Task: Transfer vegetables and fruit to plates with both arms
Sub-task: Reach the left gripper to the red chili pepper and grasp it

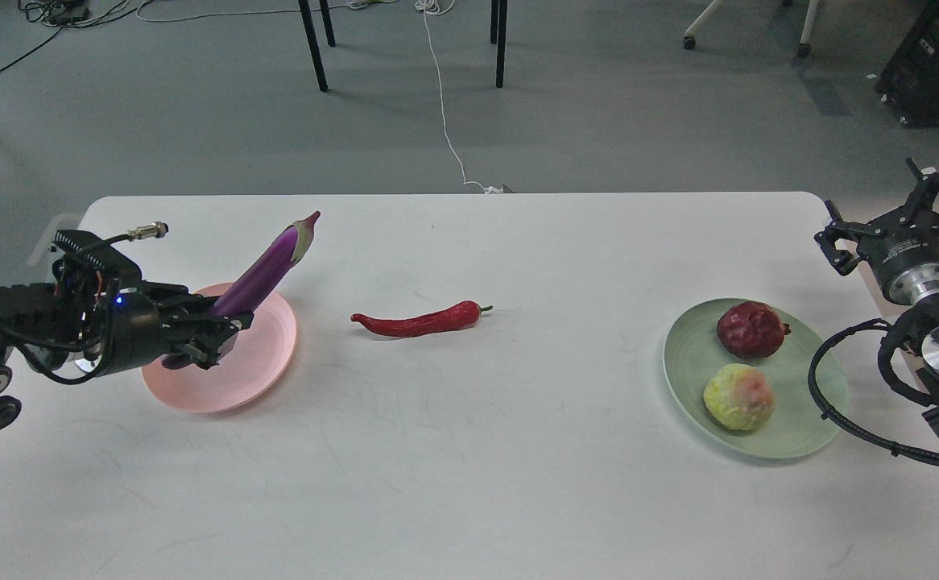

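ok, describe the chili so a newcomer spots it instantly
On the white table, look at the bare stretch between the pink plate and the green plate. The chili lies there alone: slim, curved, bright red, on no plate and untouched.

two plates [220,379] [800,439] – two vegetables [264,274] [417,322], two fruits [751,329] [738,396], one table [469,483]

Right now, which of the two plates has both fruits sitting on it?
The pale green plate, on the right, holds the dark red fruit and the yellow-green fruit. The pink plate holds no fruit; the eggplant is held over it.
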Motion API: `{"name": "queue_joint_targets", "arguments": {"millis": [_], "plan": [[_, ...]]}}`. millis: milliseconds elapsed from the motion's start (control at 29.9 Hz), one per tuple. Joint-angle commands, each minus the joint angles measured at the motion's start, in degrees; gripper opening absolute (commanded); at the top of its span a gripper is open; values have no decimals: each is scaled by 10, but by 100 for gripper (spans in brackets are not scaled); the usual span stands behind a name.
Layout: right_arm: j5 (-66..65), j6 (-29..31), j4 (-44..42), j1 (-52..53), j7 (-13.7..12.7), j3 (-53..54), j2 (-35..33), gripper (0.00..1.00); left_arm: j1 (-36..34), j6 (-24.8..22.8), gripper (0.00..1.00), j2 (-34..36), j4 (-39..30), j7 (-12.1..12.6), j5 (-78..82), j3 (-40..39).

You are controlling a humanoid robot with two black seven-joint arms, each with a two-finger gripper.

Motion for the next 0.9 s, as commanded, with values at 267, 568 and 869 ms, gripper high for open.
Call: {"name": "queue_joint_targets", "arguments": {"millis": [267, 568, 869], "plan": [[-4, 0, 1, 7, 0, -1, -1, 99, 70, 46, 74, 12, 24, 9, 0, 1], [-4, 0, 1, 7, 0, -27, -1, 99, 52, 40, 80, 13, 24, 4, -2, -8], [-4, 0, 3, 8, 0, -27, 0, 99, -124, 27, 78, -123, 37, 35, 8, 0]]}}
